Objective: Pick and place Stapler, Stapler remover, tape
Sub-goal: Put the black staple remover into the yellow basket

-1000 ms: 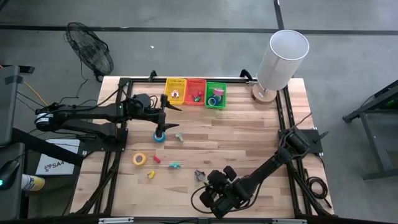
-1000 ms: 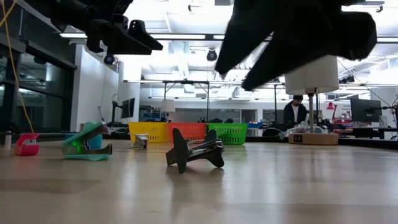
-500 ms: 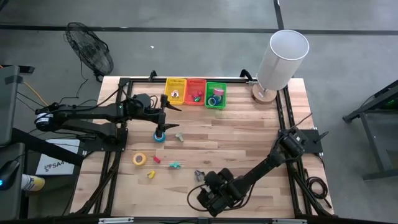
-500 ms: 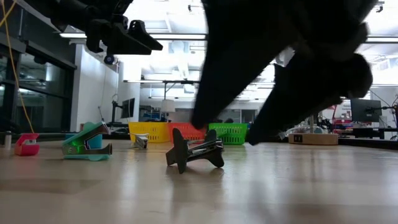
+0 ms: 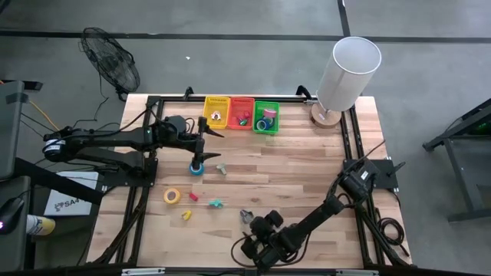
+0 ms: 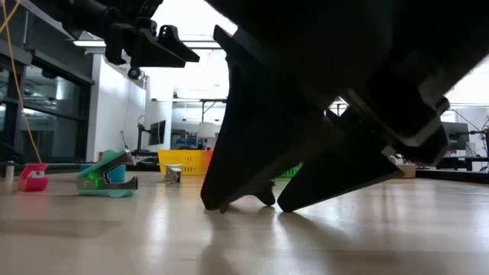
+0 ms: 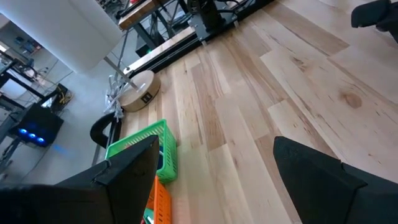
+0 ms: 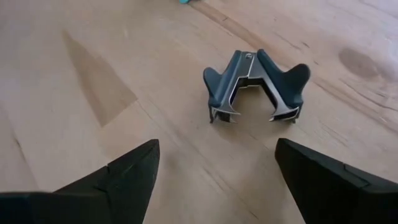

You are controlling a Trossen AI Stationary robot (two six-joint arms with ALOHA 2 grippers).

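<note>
While the left arm waits over the table's left half, its left gripper (image 5: 201, 147) hangs above a blue tape roll (image 5: 197, 169), jaws spread wide, nothing between them – the left wrist view shows mostly bare wood between the fingers (image 7: 127, 171).

Left to right on the wooden table (image 5: 307, 165):
- yellow tape roll (image 5: 172, 196) lying flat, left of centre
- small pink piece (image 5: 193, 196) and small yellow piece (image 5: 186, 215) near it – too small to identify
- teal staple remover (image 6: 107, 176) on its side, just right of those
- dark staple remover (image 8: 256, 86) near the front edge, lying on its side

Along the far edge sit three baskets in a row, touching: yellow basket (image 5: 216, 112), red basket (image 5: 242, 113), green basket (image 5: 266, 116). Green one holds a blue roll; other contents I can't make out. White lamp (image 5: 347, 73) stands at the far right corner.

Right gripper (image 5: 251, 234) is low at the front edge, right beside the dark staple remover, jaws wide apart and empty. In the right wrist view the remover lies just ahead of the fingertips (image 8: 140, 165), not touching either one. In the low view the fingers reach down to about table level and hide most of the remover.
</note>
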